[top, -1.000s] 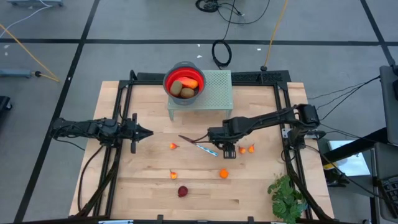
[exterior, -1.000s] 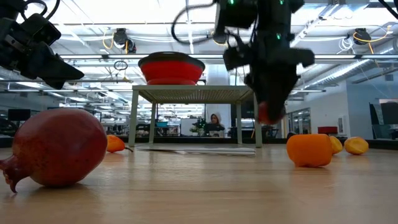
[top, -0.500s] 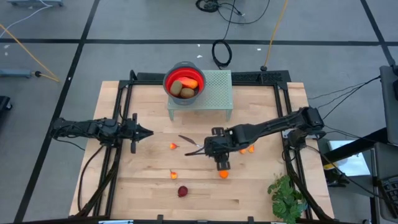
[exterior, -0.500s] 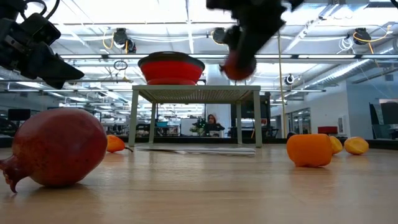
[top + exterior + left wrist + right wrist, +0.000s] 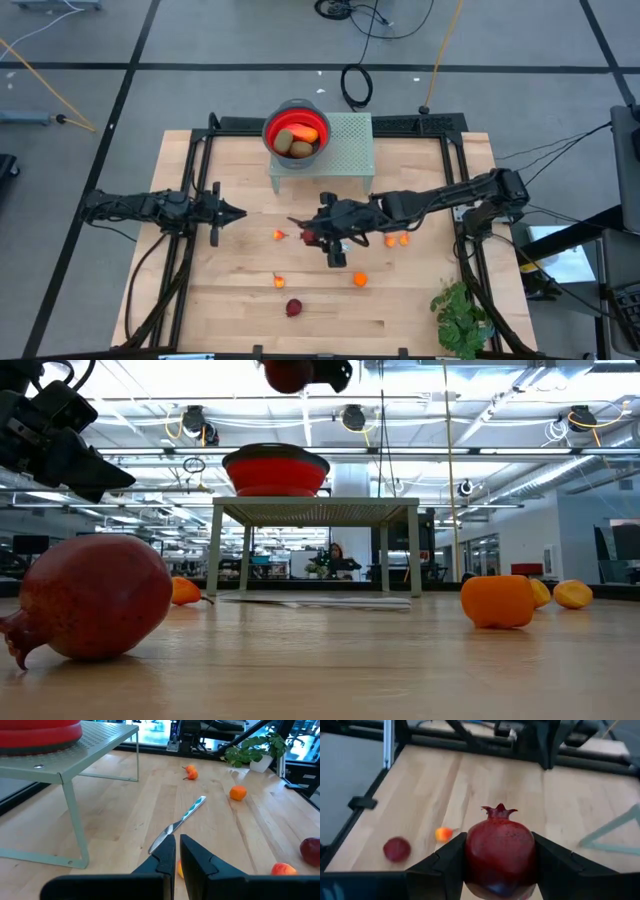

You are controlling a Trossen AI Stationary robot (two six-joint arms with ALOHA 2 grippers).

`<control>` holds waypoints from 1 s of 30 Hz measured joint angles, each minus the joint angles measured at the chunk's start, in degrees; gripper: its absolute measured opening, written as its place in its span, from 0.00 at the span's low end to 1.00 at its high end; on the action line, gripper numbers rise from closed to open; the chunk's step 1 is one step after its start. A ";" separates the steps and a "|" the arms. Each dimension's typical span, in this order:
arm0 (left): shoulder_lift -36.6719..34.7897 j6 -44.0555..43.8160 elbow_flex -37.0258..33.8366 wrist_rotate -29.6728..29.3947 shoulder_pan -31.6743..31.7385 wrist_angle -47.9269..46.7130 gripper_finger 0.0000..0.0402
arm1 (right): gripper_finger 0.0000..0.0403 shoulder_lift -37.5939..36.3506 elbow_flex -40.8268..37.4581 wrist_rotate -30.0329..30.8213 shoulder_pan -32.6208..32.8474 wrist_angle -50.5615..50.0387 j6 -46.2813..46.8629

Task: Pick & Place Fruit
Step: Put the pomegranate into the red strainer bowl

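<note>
My right gripper (image 5: 312, 238) is shut on a dark red pomegranate (image 5: 500, 851) high above the middle of the table; in the low view the pomegranate (image 5: 288, 372) is at the top edge. A red bowl (image 5: 297, 131) holding olive-brown ovals and a red-orange piece stands on a green perforated stand (image 5: 345, 150). A second pomegranate (image 5: 294, 307) lies near the front edge, and small orange pieces (image 5: 360, 279) lie around it. My left gripper (image 5: 235, 212) is shut and empty at the table's left side. My right gripper pinches the pomegranate's two opposite sides (image 5: 470, 857) between its two fingers (image 5: 445, 865). The fingers come slanting down from the table's right. The fruit is lifted clear of the table, and its crown (image 5: 499, 811) points away from the wrist.
A thin silver knife (image 5: 181, 821) lies on the table under the right arm. Two small orange pieces (image 5: 397, 239) lie right of centre, two more (image 5: 279, 235) left of centre. A green leafy plant (image 5: 462, 315) stands at the near right corner.
My right gripper has risen and gone toward the table's left with the pomegranate, turning from pointing down to slanting down. The fruit has been lifted from just above the table to above the height of the bowl.
</note>
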 joint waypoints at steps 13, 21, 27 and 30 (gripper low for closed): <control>0.00 -0.06 0.02 -0.26 0.01 0.42 0.06 | 0.44 0.07 -0.02 -6.04 -0.28 7.49 -1.43; 0.00 -0.33 0.02 -0.28 0.02 0.44 0.06 | 0.45 0.07 -0.02 -6.16 -0.46 1.39 0.85; 0.00 -0.36 0.02 -0.28 0.02 0.44 0.06 | 0.44 0.07 -0.04 -6.01 -0.73 -6.45 3.16; 0.00 -0.41 0.02 -0.28 0.02 0.44 0.06 | 0.44 0.07 -0.06 -6.04 -0.67 -8.77 3.16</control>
